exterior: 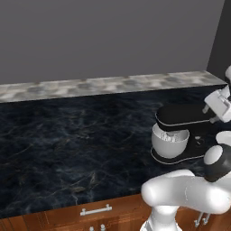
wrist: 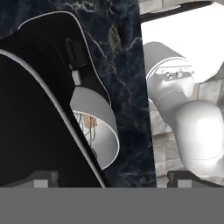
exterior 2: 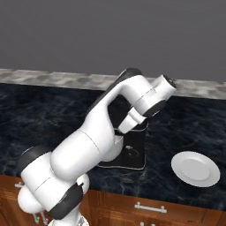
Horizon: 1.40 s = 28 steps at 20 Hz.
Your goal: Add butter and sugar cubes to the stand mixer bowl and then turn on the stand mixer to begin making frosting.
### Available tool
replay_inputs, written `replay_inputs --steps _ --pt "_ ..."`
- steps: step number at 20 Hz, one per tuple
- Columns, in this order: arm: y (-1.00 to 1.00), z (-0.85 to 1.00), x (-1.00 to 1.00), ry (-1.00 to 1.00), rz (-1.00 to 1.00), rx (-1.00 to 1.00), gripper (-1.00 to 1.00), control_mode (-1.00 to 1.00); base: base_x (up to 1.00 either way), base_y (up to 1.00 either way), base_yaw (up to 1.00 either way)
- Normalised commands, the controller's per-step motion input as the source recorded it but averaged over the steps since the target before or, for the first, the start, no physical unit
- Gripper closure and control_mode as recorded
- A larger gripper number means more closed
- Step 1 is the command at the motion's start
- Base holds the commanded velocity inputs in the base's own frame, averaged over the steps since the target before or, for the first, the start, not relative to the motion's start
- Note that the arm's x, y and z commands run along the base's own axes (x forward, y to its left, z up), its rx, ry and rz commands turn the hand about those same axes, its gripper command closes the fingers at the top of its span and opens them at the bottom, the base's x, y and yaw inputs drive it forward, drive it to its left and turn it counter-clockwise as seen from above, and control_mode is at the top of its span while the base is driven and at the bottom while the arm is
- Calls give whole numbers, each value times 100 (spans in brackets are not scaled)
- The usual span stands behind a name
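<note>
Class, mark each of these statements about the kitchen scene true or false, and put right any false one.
1. The stand mixer is black. True.
2. The stand mixer bowl sits on the mixer's base under its head. True.
3. A white plate lies upside down inside the bowl. False: it lies on the dark counter, apart from the mixer.
4. The end effector is shut on the whisk. False: its finger tips stand wide apart, above the mixer, holding nothing.
5. The counter is pale wood. False: it is dark marbled stone, with wooden drawer fronts below.
</note>
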Motion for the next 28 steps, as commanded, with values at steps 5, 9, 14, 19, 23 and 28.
replay_inputs --steps 5,9,14,19,23,28 --pt "5 6 -52 -5 1 0 -100 -100 0 0 0" --pt "0 27 -94 -25 0 0 -100 -100 0 0 0" --pt "4 -9 -68 -17 0 0 -100 -100 0 0 0" --pt "2 -31 -4 -3 0 5 -100 -100 0 0 0" --pt "0 -37 0 -16 0 5 -100 -100 0 0 0" --pt "-1 -34 -3 -36 2 0 -100 -100 0 0 0"
